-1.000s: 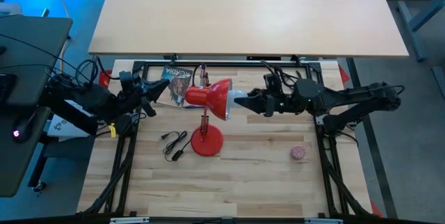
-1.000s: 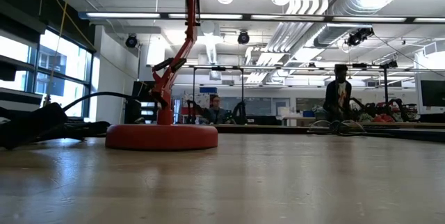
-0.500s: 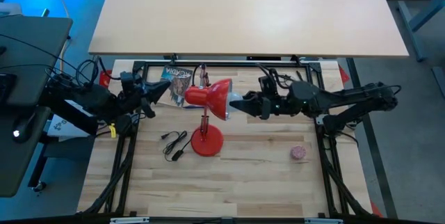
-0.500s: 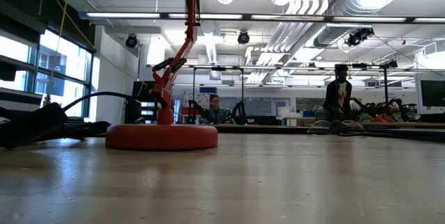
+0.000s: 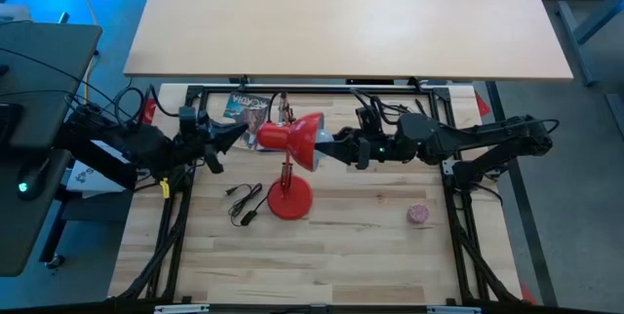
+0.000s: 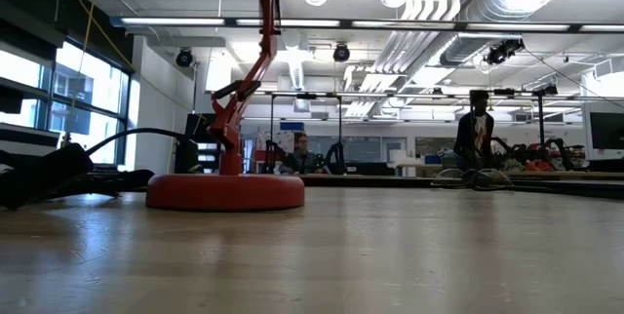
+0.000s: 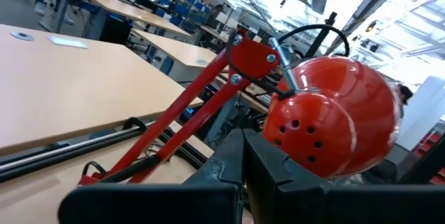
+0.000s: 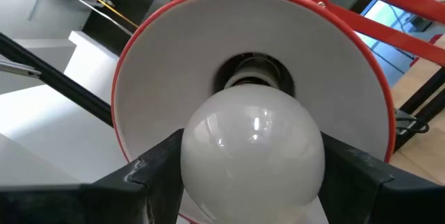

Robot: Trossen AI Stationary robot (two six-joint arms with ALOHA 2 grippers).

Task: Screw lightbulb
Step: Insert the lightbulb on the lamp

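The red desk lamp stands on its round base (image 5: 290, 200) with its shade (image 5: 304, 140) held above the table, mouth toward the table's right edge. My right gripper (image 5: 334, 147) is shut on the white lightbulb (image 8: 253, 156), which sits in the shade's mouth with its neck at the socket (image 8: 253, 76). My left gripper (image 5: 234, 133) is behind the shade, at its red rear dome (image 7: 327, 116); its fingers (image 7: 240, 158) look shut and hold nothing. My right gripper pinches the bulb's round glass body (image 8: 198, 161) between its two fingers (image 8: 156, 165), one on each side. The fingers come level from the table's right and point into the shade. The bulb is lifted clear, base first toward the socket. My left gripper's tips stand right by the shade's rear dome (image 7: 295, 140); I cannot tell whether they touch it.
The lamp's black cord and plug (image 5: 244, 202) lie left of the base. A small pink ball (image 5: 420, 215) lies at the right. A printed packet (image 5: 249, 107) lies at the far edge behind the lamp. People show in the room beyond (image 6: 477, 129).
My right gripper has gone toward the table's left with the bulb, carrying it into the shade's mouth. My left gripper has gone toward the table's right, up to the back of the shade.
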